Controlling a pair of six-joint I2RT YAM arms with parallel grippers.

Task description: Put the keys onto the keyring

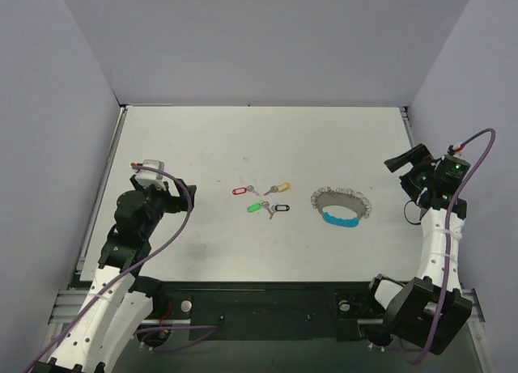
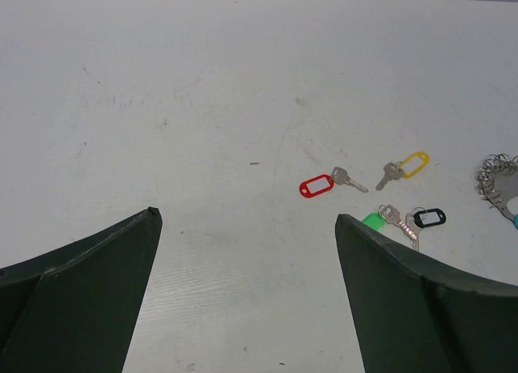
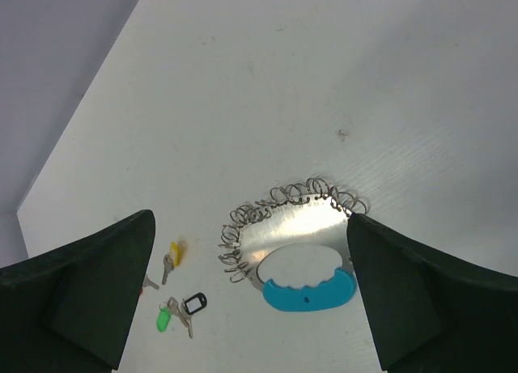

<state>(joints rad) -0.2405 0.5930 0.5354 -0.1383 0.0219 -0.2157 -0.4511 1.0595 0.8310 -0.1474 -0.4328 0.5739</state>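
Observation:
The keys lie loose in a small cluster at mid-table: red tag (image 1: 238, 190), yellow tag (image 1: 283, 187), green tag (image 1: 254, 205), black tag (image 1: 281, 208). Just right of them the keyring (image 1: 341, 205) lies flat, a loop of silvery coils with a blue segment (image 3: 312, 292) on its near side. My left gripper (image 1: 182, 193) hovers left of the keys, open and empty. In its wrist view the red key (image 2: 317, 185) and yellow key (image 2: 413, 163) lie ahead, and the green tag (image 2: 374, 220) peeks past my right finger. My right gripper (image 1: 402, 177) is open, right of the keyring (image 3: 291, 227).
The white table (image 1: 267, 138) is boxed in by grey walls at the left, back and right. A black rail (image 1: 259, 300) with both arm bases runs along the near edge. Purple cables (image 1: 182, 227) loop off each arm.

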